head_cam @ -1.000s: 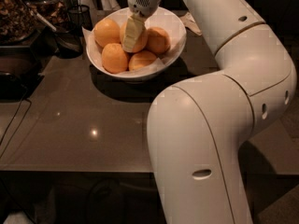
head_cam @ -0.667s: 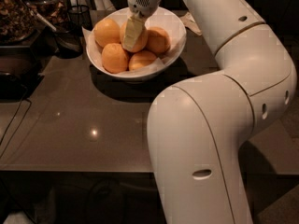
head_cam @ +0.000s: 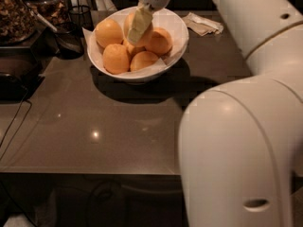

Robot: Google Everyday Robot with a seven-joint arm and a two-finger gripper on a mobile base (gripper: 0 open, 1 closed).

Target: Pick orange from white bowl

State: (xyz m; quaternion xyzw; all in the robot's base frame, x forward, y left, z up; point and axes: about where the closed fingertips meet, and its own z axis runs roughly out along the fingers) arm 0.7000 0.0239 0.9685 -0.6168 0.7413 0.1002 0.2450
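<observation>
The white bowl (head_cam: 177, 22) stands at the back middle of the dark table and holds several oranges. My gripper (head_cam: 137, 32) reaches down from above into the middle of the bowl. One pale finger (head_cam: 138, 25) lies across the front of the middle orange (head_cam: 128, 21), and the gripper looks shut on it, with the other finger hidden behind. Other oranges lie around it: one at the left (head_cam: 109, 32), one at the front left (head_cam: 116, 58), one at the front (head_cam: 143, 59), one at the right (head_cam: 159, 40).
A dark wire-mesh cup (head_cam: 81, 15) and a black scoop (head_cam: 66, 39) stand left of the bowl, by a jar (head_cam: 14, 13). A crumpled napkin (head_cam: 203, 23) lies right of the bowl. My white arm (head_cam: 236, 150) fills the right side. The table's front edge (head_cam: 94, 173) is near.
The gripper has risen a little in the bowl, with the middle orange behind its finger. The bowl and the other oranges have not moved.
</observation>
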